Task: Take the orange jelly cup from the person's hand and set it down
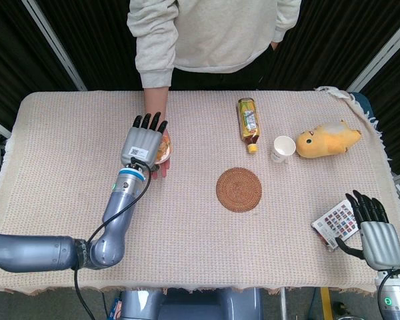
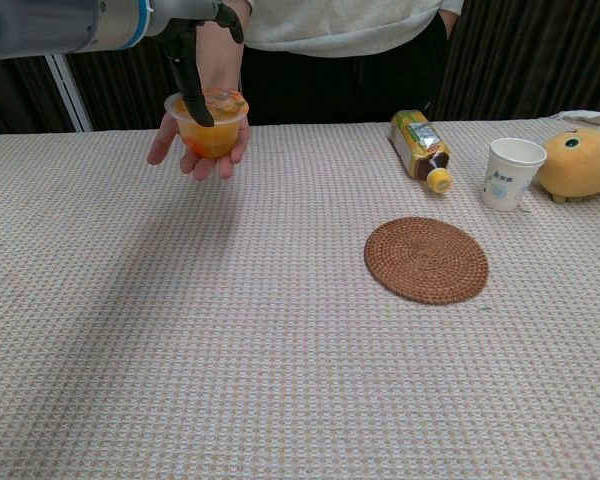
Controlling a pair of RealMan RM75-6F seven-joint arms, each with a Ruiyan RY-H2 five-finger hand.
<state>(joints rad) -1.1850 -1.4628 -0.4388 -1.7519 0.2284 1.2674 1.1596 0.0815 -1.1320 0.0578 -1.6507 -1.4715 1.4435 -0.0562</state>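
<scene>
The orange jelly cup (image 2: 211, 126) rests on the person's upturned palm (image 2: 202, 156) above the far left of the table. In the head view my left hand (image 1: 145, 141) hovers right over it, fingers spread and pointing toward the person, hiding most of the cup (image 1: 164, 151). In the chest view the left hand (image 2: 194, 40) comes in from the top left, and one dark finger hangs down in front of the cup's rim. No grip on the cup shows. My right hand (image 1: 375, 235) hovers open over the table's near right corner.
A round woven coaster (image 1: 239, 189) lies mid-table. Behind it are a lying tea bottle (image 1: 249, 123), a white paper cup (image 1: 282, 148) and a yellow plush toy (image 1: 327, 140). A patterned card (image 1: 335, 223) sits beside my right hand.
</scene>
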